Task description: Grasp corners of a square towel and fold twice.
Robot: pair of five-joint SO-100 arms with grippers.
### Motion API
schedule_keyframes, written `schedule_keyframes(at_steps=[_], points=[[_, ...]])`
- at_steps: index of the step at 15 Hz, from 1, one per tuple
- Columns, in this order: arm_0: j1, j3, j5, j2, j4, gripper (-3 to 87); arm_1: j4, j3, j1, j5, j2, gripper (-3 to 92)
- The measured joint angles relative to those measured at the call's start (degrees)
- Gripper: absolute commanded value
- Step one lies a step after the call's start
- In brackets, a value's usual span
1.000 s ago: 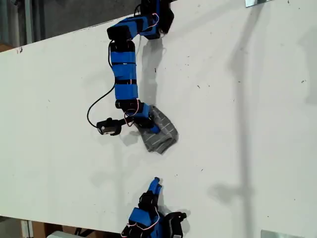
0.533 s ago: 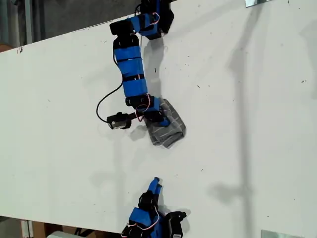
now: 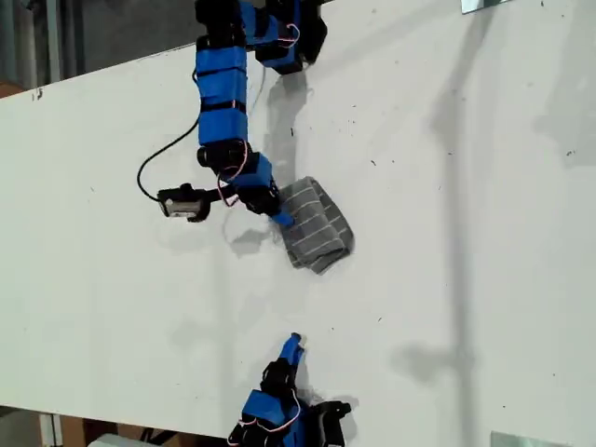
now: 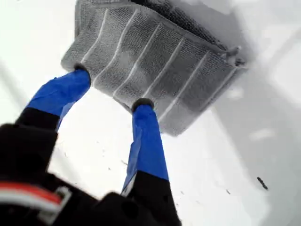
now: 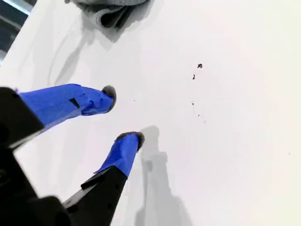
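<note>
1. Nearest you, at the bottom edge of the exterior view, my second gripper (image 3: 294,343) sat idle over the bare white worktop (image 3: 466,233). In its own wrist view this tool (image 5: 123,114) stood with its two blue taped fingers parted and nothing between them. You would have seen only a sliver of grey cloth at the far rim of that picture, well apart from the fingertips.

2. Farther in, near the middle of the exterior view, lay the grey soft striped towel (image 3: 317,226). It was no spread square but a small, thick packet, with layered edges showing in the first wrist view (image 4: 150,61). You could judge from this that both folds were most likely made, though the layers could not be counted with certainty.

3. Just beyond it, my first gripper (image 3: 279,218) stood over the packet's edge on the exterior view's left. In its wrist view the tool (image 4: 112,87) was part open, its dark fingertips (image 4: 142,104) at the hem, and no cloth was pinched between the fingers. Whether the tips touched the cloth or hung above it, you could not have told.

4. As for what was left, you would judge little: perhaps squaring the packet and drawing the arm clear. No single corner could be picked out.
</note>
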Motion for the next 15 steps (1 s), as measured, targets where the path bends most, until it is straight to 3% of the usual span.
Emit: schedule_keyframes(at_steps=[5,8,12,15], points=[[0.0,0.0,8.4,0.0,-0.3,14.6,-13.2,48.1,0.0,5.3,62.4,25.5],[0.0,0.0,10.3,0.0,-0.3,14.4,-10.5,71.1,-3.1,10.0,96.2,26.9],[0.0,0.2,16.3,0.0,-0.4,14.1,-7.6,81.1,-3.2,13.2,99.6,23.4],[-0.1,0.3,21.4,0.0,-0.4,14.1,3.7,82.7,-3.3,21.6,100.5,22.8]])
